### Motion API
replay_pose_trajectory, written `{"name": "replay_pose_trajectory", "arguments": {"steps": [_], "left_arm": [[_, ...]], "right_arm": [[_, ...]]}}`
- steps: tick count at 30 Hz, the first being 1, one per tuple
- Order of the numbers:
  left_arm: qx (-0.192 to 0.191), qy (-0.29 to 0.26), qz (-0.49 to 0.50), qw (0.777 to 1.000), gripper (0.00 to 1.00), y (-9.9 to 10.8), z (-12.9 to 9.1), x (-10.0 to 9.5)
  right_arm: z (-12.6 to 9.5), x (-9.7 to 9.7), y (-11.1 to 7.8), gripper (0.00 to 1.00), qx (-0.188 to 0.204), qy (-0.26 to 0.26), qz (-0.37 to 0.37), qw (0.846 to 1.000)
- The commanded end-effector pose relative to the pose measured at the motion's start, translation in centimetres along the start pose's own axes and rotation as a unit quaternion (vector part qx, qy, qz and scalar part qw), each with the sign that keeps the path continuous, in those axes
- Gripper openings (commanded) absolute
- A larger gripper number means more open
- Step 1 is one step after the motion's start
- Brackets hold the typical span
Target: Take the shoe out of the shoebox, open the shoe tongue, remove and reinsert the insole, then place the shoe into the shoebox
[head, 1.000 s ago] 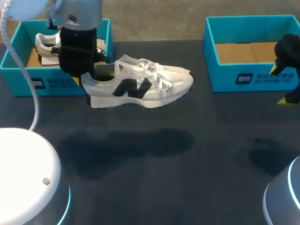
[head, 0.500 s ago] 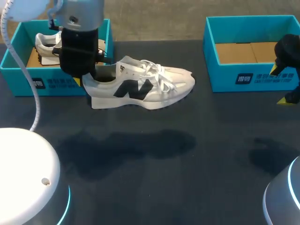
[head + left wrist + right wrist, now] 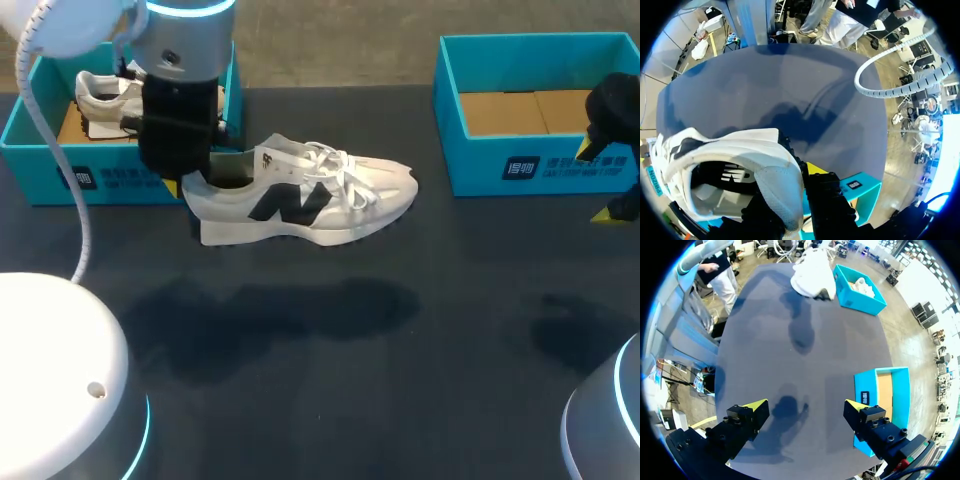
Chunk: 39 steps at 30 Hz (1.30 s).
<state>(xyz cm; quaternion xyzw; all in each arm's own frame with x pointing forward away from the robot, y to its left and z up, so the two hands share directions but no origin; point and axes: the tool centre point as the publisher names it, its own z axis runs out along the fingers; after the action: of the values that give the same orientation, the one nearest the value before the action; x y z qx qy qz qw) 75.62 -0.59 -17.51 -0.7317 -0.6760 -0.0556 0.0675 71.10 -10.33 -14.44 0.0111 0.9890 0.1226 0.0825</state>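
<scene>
White with a dark side mark, the shoe (image 3: 300,195) hangs clear of the tabletop (image 3: 420,350), just beside the left shoebox (image 3: 110,180). Its long axis runs across our front, toe toward the right shoebox (image 3: 540,165), sole down. Our left jaws are clamped on its heel collar, apparently pinching the wall from inside and outside. Our right jaws stand apart over the tabletop near the right shoebox.

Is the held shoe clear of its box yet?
Out: white sneaker, heel in left gripper, hangs beside the left shoebox, above the table.
</scene>
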Motion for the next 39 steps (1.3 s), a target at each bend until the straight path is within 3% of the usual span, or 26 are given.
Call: {"name": "replay_pose_trajectory", "arguments": {"steps": [1,9,22,30,39], "left_arm": [[0.002,0.002,-0.003,1.000,0.00,-0.2,1.3,-0.9],[0.020,-0.014,-0.004,1.000,0.00,-0.6,5.8,-2.0],[0.027,-0.031,0.009,0.999,0.00,-2.0,13.5,-5.6],[0.028,-0.028,0.006,0.999,0.00,-2.4,16.7,-6.2],[0.043,-0.025,0.001,0.999,0.00,-2.0,18.6,-6.1]], "right_arm": [[0.1,-0.2,0.1,1.00,0.002,0.002,0.000,1.000],[0.1,-0.2,0.1,1.00,0.002,0.002,0.000,1.000],[0.1,-0.2,0.1,1.00,0.002,0.002,0.000,1.000],[0.1,-0.2,0.1,1.00,0.002,0.002,0.000,1.000],[0.1,-0.2,0.1,1.00,0.002,0.002,0.000,1.000]]}}
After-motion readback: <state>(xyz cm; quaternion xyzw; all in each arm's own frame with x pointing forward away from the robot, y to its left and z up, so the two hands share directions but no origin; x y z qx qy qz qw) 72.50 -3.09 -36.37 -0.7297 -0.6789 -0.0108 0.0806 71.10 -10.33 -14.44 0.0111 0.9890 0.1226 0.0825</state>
